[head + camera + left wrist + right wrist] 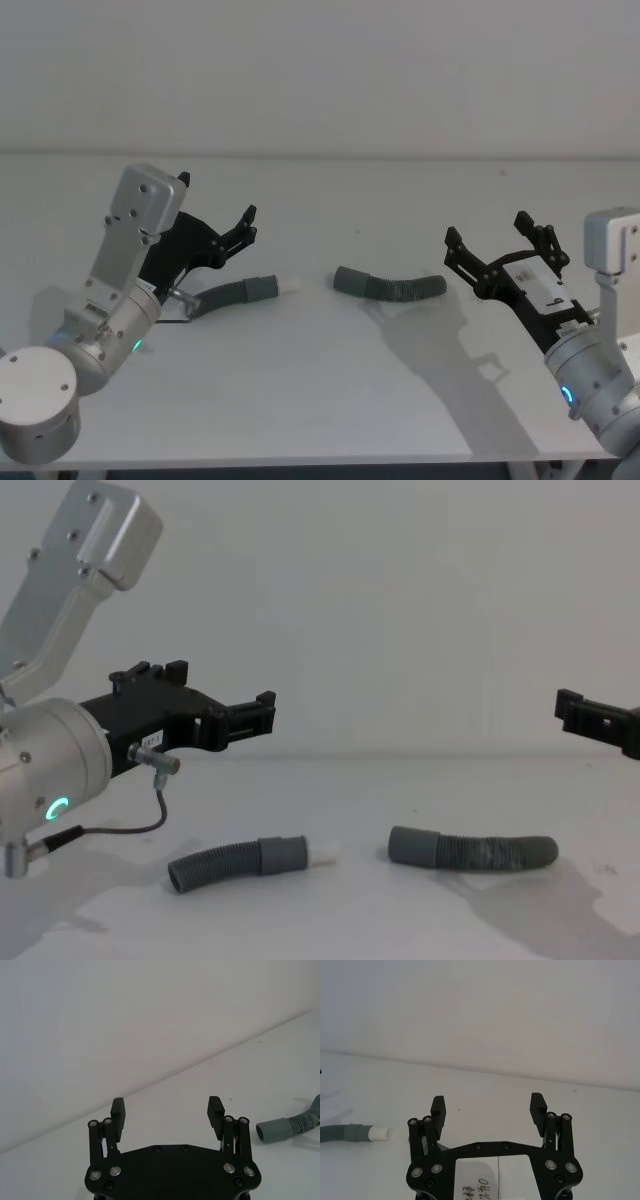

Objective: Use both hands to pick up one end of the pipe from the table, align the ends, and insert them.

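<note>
table (320,400): filled the lower frame.
left gripper (247,225): hung centre-left, jaws spread, empty.
right gripper (487,230): hung at right, jaws spread, empty.
plain-cuffed pipe (395,286): lay at centre.
white-tipped pipe (240,292): lay centre-left, apart.
white label (487,1180): sat on the right gripper, handwriting illegible.

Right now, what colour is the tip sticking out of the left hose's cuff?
The tip is white, and it shows best in the right wrist view.

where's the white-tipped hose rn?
Head view: the white-tipped hose lies on the table, left of centre, near the left gripper, tip facing the plain hose.
</note>
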